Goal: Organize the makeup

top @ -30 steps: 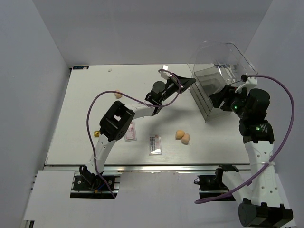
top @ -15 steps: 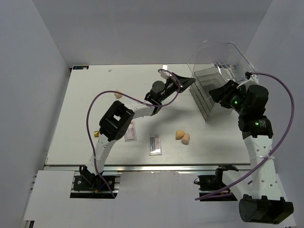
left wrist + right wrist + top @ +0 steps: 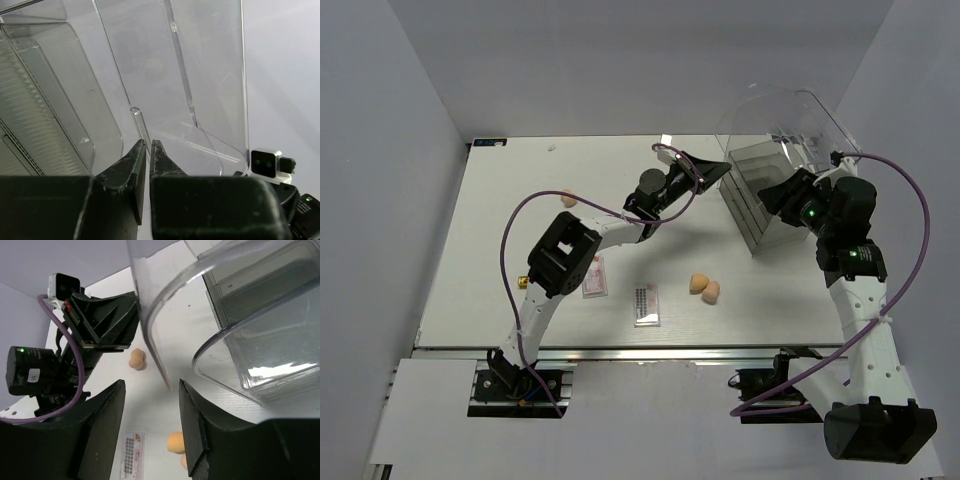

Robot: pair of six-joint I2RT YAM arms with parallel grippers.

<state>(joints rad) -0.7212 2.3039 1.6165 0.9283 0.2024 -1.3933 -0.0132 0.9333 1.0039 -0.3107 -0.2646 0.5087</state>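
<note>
Seen from above, two white robot arms reach toward a clear drawer box [image 3: 775, 165] standing at the far right of a pale desk [image 3: 500, 230]. None of the makeup in view is in the box. Two peach sponges [image 3: 698, 283] lie touching each other near the middle of the desk. A third sponge [image 3: 568, 198] sits well apart to the left, beside the left arm. A dark-rowed palette [image 3: 647, 304] and a pinkish palette [image 3: 595, 277] lie flat nearer the front edge.

Both arms meet at the box's curved clear panel [image 3: 165, 315], not at the makeup. This is probably to get the box open or steadied first, so that the items have somewhere to go.

The fingers of the left gripper [image 3: 148, 149] are almost together. A thin clear edge of the panel runs down into the narrow slit between them and appears to be pinched there.

The fingers of the right gripper [image 3: 151, 386] stand clearly apart, one on each side of the panel's lower corner. They touch neither face and hold nothing.
</note>
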